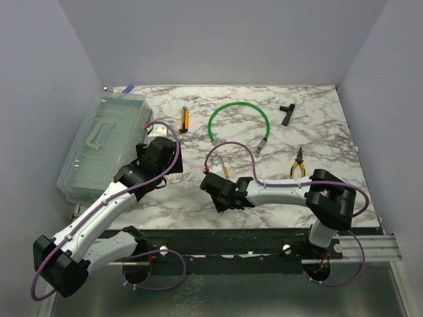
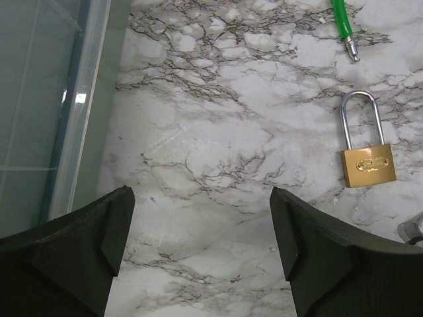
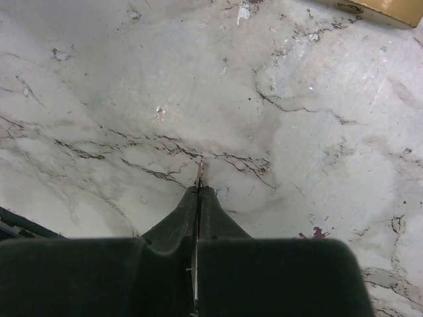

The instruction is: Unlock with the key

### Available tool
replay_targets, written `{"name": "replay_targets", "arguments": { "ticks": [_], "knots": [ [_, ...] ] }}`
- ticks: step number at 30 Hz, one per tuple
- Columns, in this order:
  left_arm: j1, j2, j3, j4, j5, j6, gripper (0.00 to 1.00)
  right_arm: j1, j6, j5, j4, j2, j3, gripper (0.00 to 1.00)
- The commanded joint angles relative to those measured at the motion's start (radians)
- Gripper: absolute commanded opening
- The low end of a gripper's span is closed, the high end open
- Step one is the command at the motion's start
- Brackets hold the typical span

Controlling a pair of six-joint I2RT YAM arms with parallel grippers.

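Note:
The brass padlock (image 2: 367,165) with a steel shackle lies flat on the marble table (image 2: 218,132); in the top view it is a small brass shape (image 1: 225,171) between the two grippers. My right gripper (image 3: 199,188) is shut on the key (image 3: 199,173), a thin silvery sliver sticking out past the fingertips just above the table. A corner of the padlock (image 3: 370,9) shows at the top right of the right wrist view. My left gripper (image 2: 198,224) is open and empty, left of the padlock.
A clear plastic box (image 1: 102,145) stands along the left edge, close to the left gripper. A green cable loop (image 1: 238,115), a yellow utility knife (image 1: 184,120), yellow-handled pliers (image 1: 297,164) and a black T-shaped tool (image 1: 286,112) lie farther back.

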Motion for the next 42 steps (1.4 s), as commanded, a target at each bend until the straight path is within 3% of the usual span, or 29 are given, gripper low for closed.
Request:
{"name": "replay_targets", "arguments": {
  "ticks": [1, 12, 20, 26, 33, 38, 42],
  "knots": [
    [0.004, -0.010, -0.012, 0.017, 0.017, 0.002, 0.89, 0.006, 0.013, 0.052, 0.042, -0.059, -0.080, 0.00],
    [0.003, -0.030, -0.015, 0.039, 0.095, 0.004, 0.89, 0.006, 0.009, 0.044, 0.244, -0.236, -0.237, 0.00],
    [0.004, -0.119, -0.040, 0.136, 0.411, 0.010, 0.84, -0.016, -0.049, -0.008, 0.528, -0.463, -0.431, 0.00],
    [0.007, -0.160, -0.078, 0.260, 0.712, -0.084, 0.77, -0.042, -0.085, -0.095, 0.692, -0.660, -0.543, 0.00],
    [0.005, -0.177, -0.160, 0.429, 0.808, -0.227, 0.67, -0.195, -0.025, -0.319, 0.823, -0.832, -0.646, 0.00],
    [0.005, -0.169, -0.224, 0.598, 0.893, -0.314, 0.65, -0.369, 0.064, -0.586, 0.966, -0.814, -0.670, 0.00],
    [0.005, -0.171, -0.251, 0.686, 0.910, -0.353, 0.66, -0.411, 0.090, -0.703, 1.062, -0.790, -0.672, 0.00]
  ]
}}
